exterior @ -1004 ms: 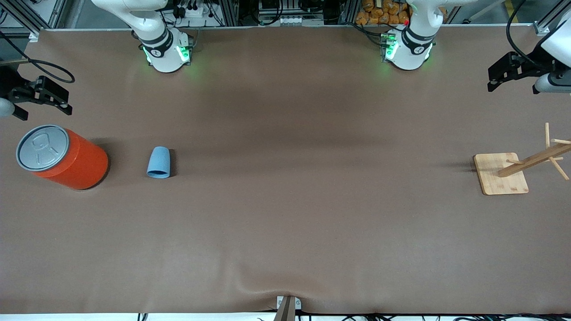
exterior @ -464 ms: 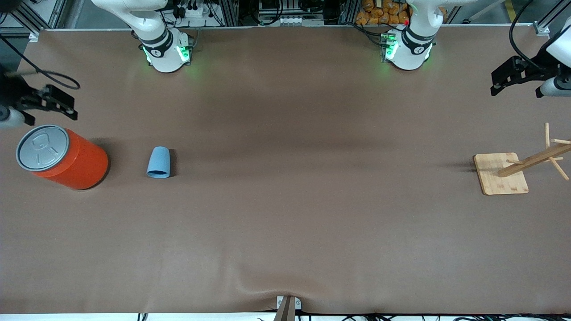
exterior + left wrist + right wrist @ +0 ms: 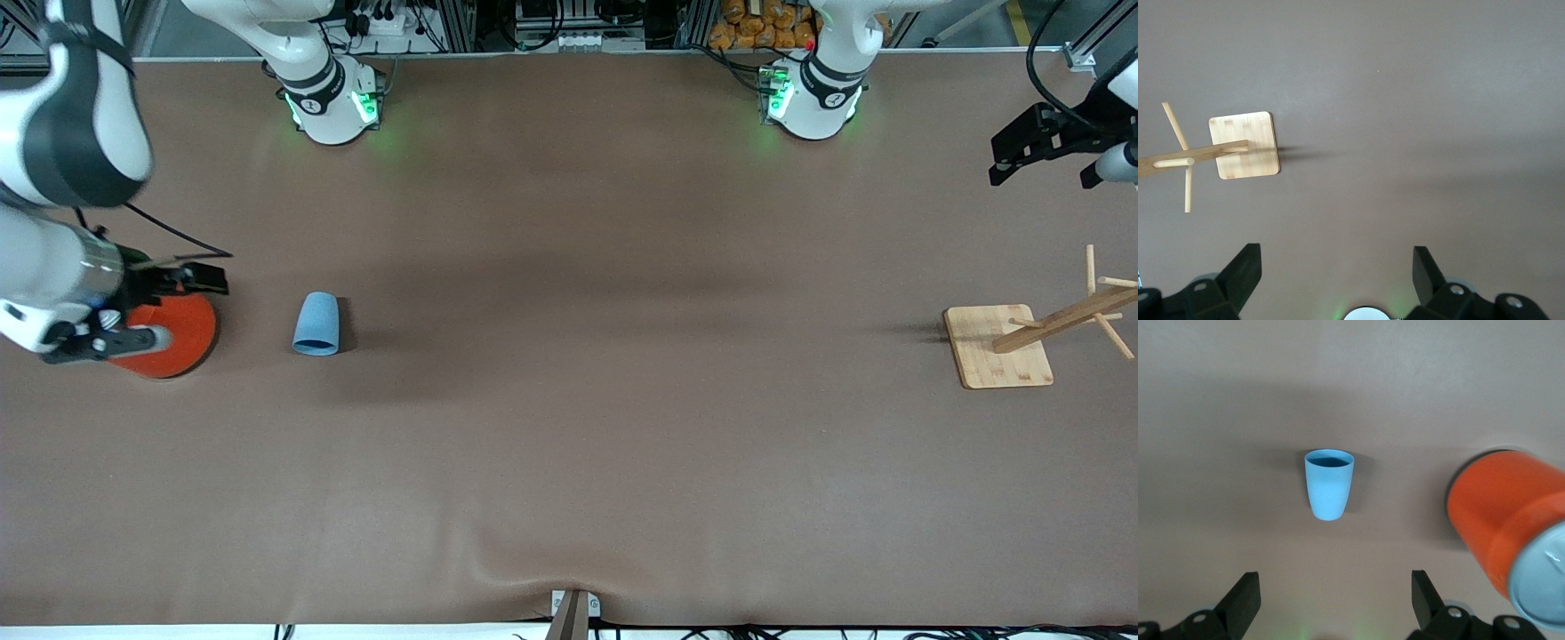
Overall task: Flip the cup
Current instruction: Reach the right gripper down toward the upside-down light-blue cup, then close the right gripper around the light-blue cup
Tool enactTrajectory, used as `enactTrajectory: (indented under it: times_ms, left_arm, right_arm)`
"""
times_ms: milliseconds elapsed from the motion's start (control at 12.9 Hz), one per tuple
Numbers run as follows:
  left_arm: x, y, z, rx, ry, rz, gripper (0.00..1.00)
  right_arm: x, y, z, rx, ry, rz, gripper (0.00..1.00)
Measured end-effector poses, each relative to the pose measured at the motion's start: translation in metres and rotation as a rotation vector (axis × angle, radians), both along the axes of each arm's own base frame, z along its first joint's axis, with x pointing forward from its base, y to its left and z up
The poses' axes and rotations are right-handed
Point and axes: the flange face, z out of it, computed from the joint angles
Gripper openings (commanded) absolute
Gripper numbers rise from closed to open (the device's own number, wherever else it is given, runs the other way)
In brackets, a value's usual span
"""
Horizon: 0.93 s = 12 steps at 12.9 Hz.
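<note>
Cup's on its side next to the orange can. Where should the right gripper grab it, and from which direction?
A judgement: take the cup across its tapered wall near the middle, coming down from above, fingers straddling its sides. It lies on its side, mouth toward the front camera, so the wall offers two faces. Approach from the side nearer the orange can. The right gripper is open.

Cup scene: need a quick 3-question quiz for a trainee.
1. True or false: the right claw is shut on the cup.
2. What stands beside the cup, toward the right arm's end of the table? A) a plate B) the orange can C) a bowl
3. Fill in: the left claw, waiting up near the wooden rack, is ____.

Key: 1 false, it hangs open over the orange can; 2 B; 3 open.
</note>
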Motion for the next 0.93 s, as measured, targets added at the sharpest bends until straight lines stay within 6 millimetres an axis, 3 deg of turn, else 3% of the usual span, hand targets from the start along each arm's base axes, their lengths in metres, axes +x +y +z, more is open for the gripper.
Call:
enactTrajectory:
  times_ms: [232,464,695,927]
  left_arm:
    - [-0.003,0.000,0.004,0.000,-0.005,0.000,1.00]
    - [-0.003,0.000,0.003,0.001,0.001,0.001,1.00]
    - [-0.002,-0.001,0.001,-0.001,0.004,-0.001,1.00]
    - [-0.002,-0.004,0.002,-0.002,0.002,-0.007,1.00]
  right_arm:
    - [-0.021,0.000,-0.088,0.001,0.009,0.001,1.00]
    - [-0.050,0.002,-0.147,0.020,-0.013,-0.011,1.00]
    - [-0.074,0.011,-0.191,0.027,-0.067,0.000,1.00]
    - [-0.084,0.020,-0.208,0.029,-0.096,0.014,1.00]
